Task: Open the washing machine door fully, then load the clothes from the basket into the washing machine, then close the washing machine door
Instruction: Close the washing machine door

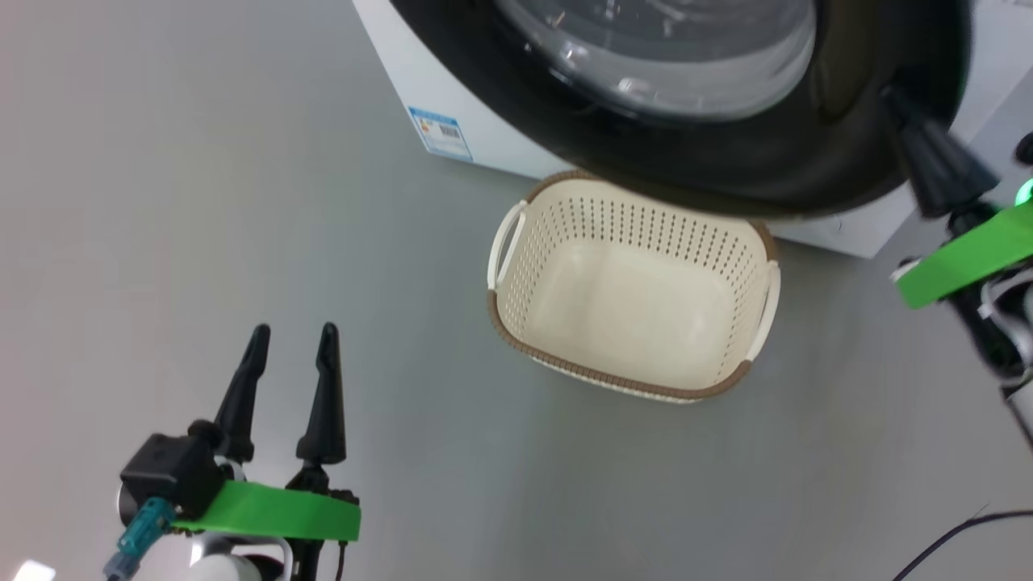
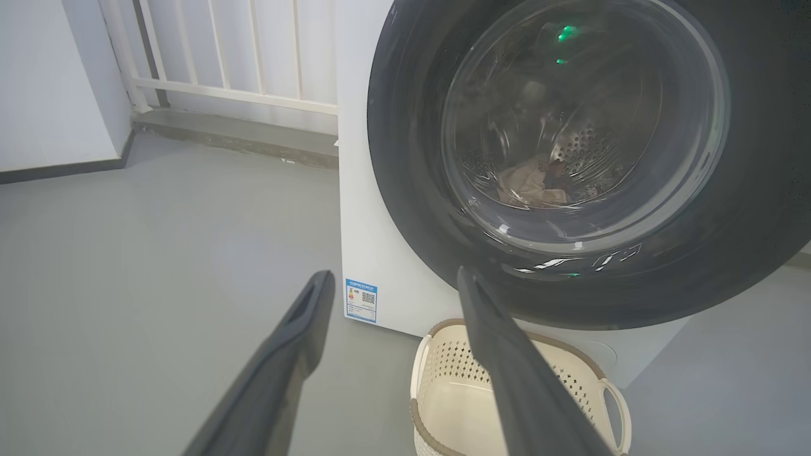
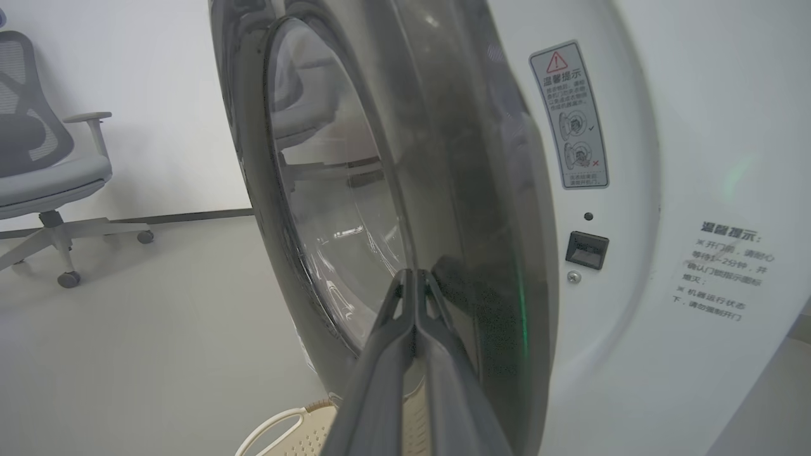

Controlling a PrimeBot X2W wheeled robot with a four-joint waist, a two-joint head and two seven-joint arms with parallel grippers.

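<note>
Head view cut off the top of the washing machine door (image 1: 726, 173); its glossy black rim overhung the perforated basket (image 1: 613, 379) on the grey floor (image 1: 202, 202). Through the bulging glass, crumpled clothes (image 2: 529, 187) showed dimly. The right gripper (image 3: 415, 278), fingers clenched together, sat at the ajar door's edge; the left gripper (image 1: 294, 331) had its fingers released, holding nothing.

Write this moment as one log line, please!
door: partly open | clothes: inside machine | basket: empty | left tool: open, over floor | right tool: shut, at door edge
</note>
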